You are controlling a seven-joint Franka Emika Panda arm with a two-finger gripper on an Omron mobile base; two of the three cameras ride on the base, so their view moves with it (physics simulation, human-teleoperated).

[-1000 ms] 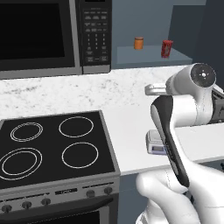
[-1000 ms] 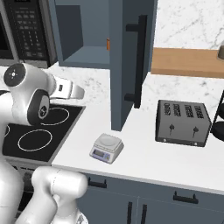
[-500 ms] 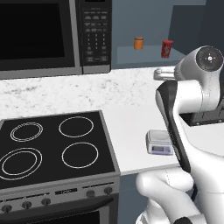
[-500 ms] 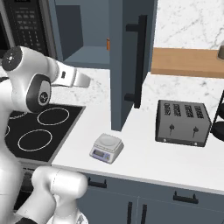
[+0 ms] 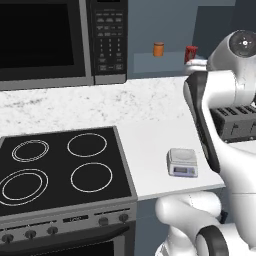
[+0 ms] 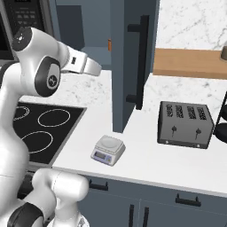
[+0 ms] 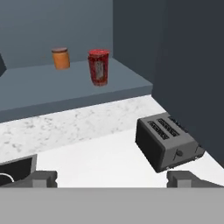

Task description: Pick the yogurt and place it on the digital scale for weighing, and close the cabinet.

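Arm raised since the earlier frames, hand now facing the open cabinet.

I see the gripper with fingers spread wide, holding nothing. The yogurt stands upright on the cabinet shelf, near the orange jar. The digital scale sits bare near the counter's front edge, open counter between it and the toaster.

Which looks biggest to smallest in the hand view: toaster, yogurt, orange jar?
1. toaster, largest by far, though it sits nearer the camera.
2. yogurt.
3. orange jar, smallest; it stands slightly farther back on the cabinet shelf, so the gap is unsure.
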